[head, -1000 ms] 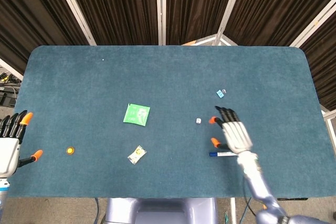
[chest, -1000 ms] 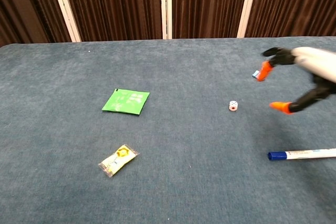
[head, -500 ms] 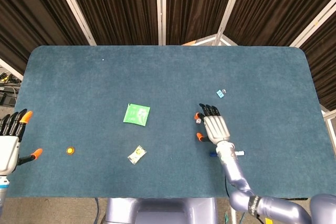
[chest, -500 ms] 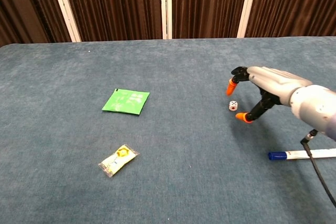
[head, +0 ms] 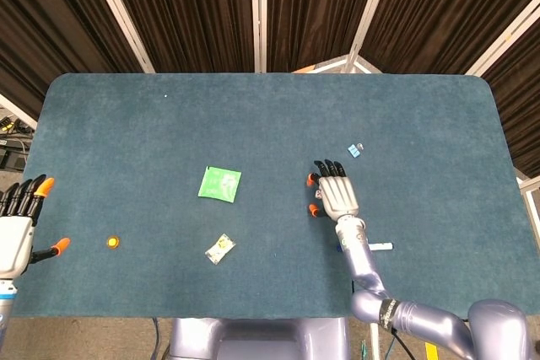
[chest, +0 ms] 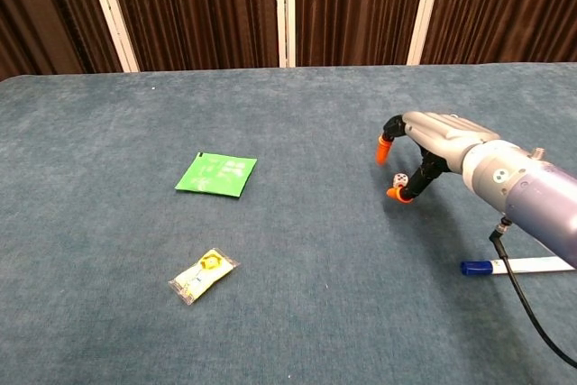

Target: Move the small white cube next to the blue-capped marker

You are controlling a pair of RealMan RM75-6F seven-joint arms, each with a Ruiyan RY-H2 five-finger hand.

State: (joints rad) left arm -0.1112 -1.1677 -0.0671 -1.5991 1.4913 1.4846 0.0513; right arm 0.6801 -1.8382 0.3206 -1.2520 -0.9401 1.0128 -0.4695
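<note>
Right hand (chest: 424, 146) arched over small white cube (chest: 400, 178), fingers apart.

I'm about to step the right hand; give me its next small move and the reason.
Probably lower the right hand a little and close thumb and finger on the small white cube. The cube lies on the table between its orange fingertips, seemingly not yet gripped; the blue-capped marker lies nearer the robot.

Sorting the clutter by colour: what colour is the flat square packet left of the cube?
Green, with faint white print; the packet shows best in the chest view.
</note>
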